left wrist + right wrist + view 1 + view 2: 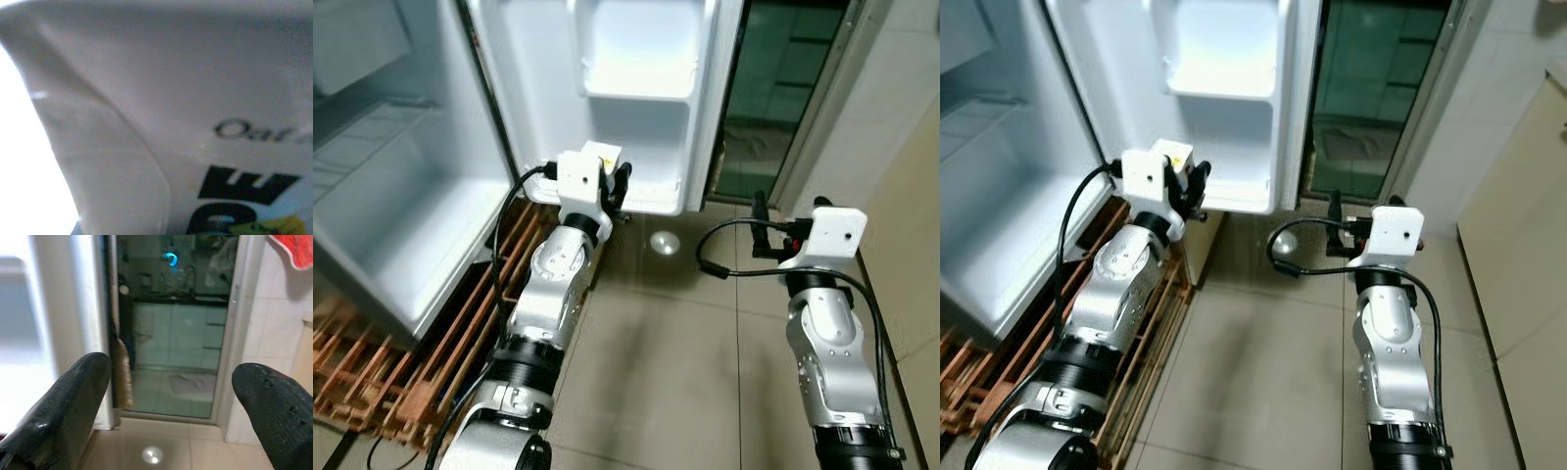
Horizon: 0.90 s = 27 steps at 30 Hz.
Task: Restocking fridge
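At the far left the open fridge shows a pale, bare-looking compartment whose upper part is cut off by the frame, and below it a wooden slatted pallet runs along the floor, partly hidden by the left arm and its black cable. The fridge door stands swung open toward the camera, its top out of frame, with a white door shelf high up and a lower door bin at its bottom edge. The left hand is raised to that lower bin, its black fingers clenched on a carton; from the head views the wrist camera housing covers nearly all of it, so only a small yellow-and-white corner shows above the housing. In the left wrist view the carton sits so close that it is a blur of white with the word "Oat" and heavy black lettering, cut off at the edge. Whether it already rests inside the bin or is just at its lip cannot be made out. On the tiled floor between the arms is a small round bright spot, probably a reflected light. To the right, the right hand hangs above the floor with its fingers spread wide and nothing between them, facing a glass sliding door with a dim room behind. A red cloth is clipped by the right wrist view's corner.
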### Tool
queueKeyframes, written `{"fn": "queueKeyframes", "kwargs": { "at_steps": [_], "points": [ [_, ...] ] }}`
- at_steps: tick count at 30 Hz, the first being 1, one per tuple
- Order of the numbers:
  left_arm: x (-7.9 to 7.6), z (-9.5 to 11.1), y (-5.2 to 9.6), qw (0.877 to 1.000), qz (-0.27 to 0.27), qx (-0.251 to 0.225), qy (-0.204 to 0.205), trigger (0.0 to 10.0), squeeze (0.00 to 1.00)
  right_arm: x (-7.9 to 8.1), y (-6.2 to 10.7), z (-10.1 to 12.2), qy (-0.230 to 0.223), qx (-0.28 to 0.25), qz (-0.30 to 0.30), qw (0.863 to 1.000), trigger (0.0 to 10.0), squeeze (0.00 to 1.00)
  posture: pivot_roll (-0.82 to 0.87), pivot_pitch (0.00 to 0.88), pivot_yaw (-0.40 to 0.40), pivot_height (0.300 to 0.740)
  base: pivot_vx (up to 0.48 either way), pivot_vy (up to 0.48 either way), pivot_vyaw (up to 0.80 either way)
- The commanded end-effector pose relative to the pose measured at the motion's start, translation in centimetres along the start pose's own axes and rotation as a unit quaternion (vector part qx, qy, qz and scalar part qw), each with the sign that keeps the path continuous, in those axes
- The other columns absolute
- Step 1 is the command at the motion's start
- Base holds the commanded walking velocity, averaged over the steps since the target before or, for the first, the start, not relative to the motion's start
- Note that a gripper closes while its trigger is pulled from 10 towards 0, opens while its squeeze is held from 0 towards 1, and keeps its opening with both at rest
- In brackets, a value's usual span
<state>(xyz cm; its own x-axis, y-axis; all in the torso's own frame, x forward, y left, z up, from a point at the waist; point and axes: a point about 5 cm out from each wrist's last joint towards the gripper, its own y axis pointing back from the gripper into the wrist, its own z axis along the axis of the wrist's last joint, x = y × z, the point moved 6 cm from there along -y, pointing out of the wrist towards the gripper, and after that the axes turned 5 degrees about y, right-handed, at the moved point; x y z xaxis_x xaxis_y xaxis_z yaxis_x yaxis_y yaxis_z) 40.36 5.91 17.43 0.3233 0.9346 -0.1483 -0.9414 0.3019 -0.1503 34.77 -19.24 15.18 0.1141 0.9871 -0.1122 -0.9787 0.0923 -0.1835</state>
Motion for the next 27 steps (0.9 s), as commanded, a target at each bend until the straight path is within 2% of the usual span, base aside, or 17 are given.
{"fn": "queueKeyframes", "kwargs": {
  "at_steps": [1, 5, 12, 17, 22, 23, 27],
  "points": [
    [0.7, 0.2, -0.1, 1.0, 0.011, -0.003, 0.002, 10.0, 0.0, 0.2, 0.1, 0.3, -0.003, -0.002, 0.003, 1.0, 10.0, 0.04, -0.22, 0.0, 0.048, 0.74, 0.48, 0.0, 0.0],
    [0.9, 0.2, -0.2, 1.0, 0.012, -0.003, 0.006, 10.0, 0.0, 0.3, 0.2, 0.2, -0.003, -0.002, 0.004, 1.0, 10.0, 0.05, -0.22, 0.0, 0.056, 0.74, 0.458, 0.0, 0.0],
    [2.1, -0.2, 0.1, 0.999, 0.032, 0.007, -0.004, 10.0, 0.0, 0.5, 0.5, -0.2, -0.009, 0.004, 0.002, 1.0, 10.0, 0.05, -0.22, 0.0, 0.064, 0.74, 0.318, 0.346, 0.0],
    [2.8, -0.8, 0.2, 0.999, 0.045, 0.02, -0.013, 10.0, 0.0, 0.8, 0.7, -0.3, -0.011, 0.008, 0.005, 1.0, 10.0, 0.05, -0.21, 0.0, 0.065, 0.74, 0.0, 0.0, 0.0],
    [2.4, -2.4, 0.2, 0.997, 0.038, 0.058, -0.023, 10.0, 0.0, 0.9, 1.0, -0.5, -0.011, 0.012, 0.007, 1.0, 10.0, 0.05, -0.22, 0.0, 0.068, 0.74, 0.0, 0.0, 0.0],
    [2.1, -3.3, 0.1, 0.996, 0.038, 0.077, -0.018, 10.0, 0.0, 1.0, 1.1, -0.5, -0.012, 0.014, 0.009, 1.0, 10.0, 0.05, -0.23, 0.0, 0.069, 0.74, 0.0, 0.0, 0.0],
    [1.6, -4.3, -0.2, 0.995, 0.038, 0.095, -0.006, 10.0, 0.0, 1.1, 1.5, -0.7, -0.011, 0.018, 0.011, 1.0, 10.0, 0.05, -0.24, 0.0, 0.074, 0.74, 0.0, 0.0, 0.0]
  ]
}}
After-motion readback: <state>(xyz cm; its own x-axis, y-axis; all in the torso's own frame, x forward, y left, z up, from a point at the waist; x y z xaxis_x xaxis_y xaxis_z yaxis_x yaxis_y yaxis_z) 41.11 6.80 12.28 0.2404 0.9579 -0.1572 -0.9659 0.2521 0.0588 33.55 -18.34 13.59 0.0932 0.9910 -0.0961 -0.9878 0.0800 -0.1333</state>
